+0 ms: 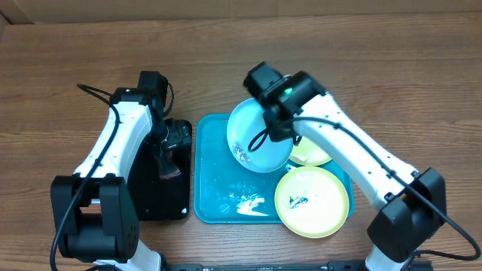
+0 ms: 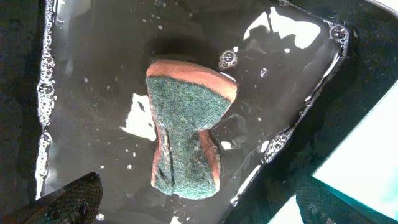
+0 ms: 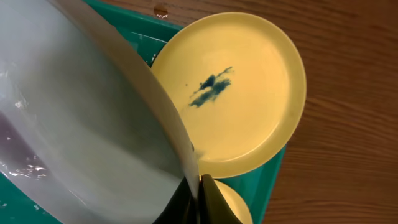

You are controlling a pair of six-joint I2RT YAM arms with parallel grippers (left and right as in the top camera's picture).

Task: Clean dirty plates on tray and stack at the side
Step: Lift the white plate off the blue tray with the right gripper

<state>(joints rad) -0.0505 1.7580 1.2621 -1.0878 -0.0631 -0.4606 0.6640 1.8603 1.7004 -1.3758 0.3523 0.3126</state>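
The pale blue plate (image 1: pixel 252 135) was tipped up on a slant over the far half of the tray (image 1: pixel 218 188). Its hollow face was turned up toward the overhead camera and its low edge was toward the tray's middle, though whether that edge touched the tray could not be told. The tray lay on the table (image 1: pixel 75 60) with its long side running left to right in the overhead view. The right gripper (image 3: pixel 200 198) was pinched tight on the plate's upper right rim, with a finger on either face and the thin edge between them. The plate looked wet, with a greyish, foamy streak near its low rim. The tray floor below it was glossy, with a white patch of suds. A smeared yellow-green plate (image 1: pixel 316 207) lay flat on the tray's near right corner, overhanging the rim, with a dark blue smear at its centre. A second yellow-green plate (image 1: pixel 312 156) lay just behind it, mostly hidden under the right arm. To the left, beside the tray, the black tray (image 1: pixel 154 196) held soapy water. In it lay a sponge (image 2: pixel 186 137) with its green scouring side up, its long axis running away from the wrist. The left gripper (image 2: pixel 199 205) hung above it with its fingers (image 2: pixel 68 202) spread wide, holding nothing.
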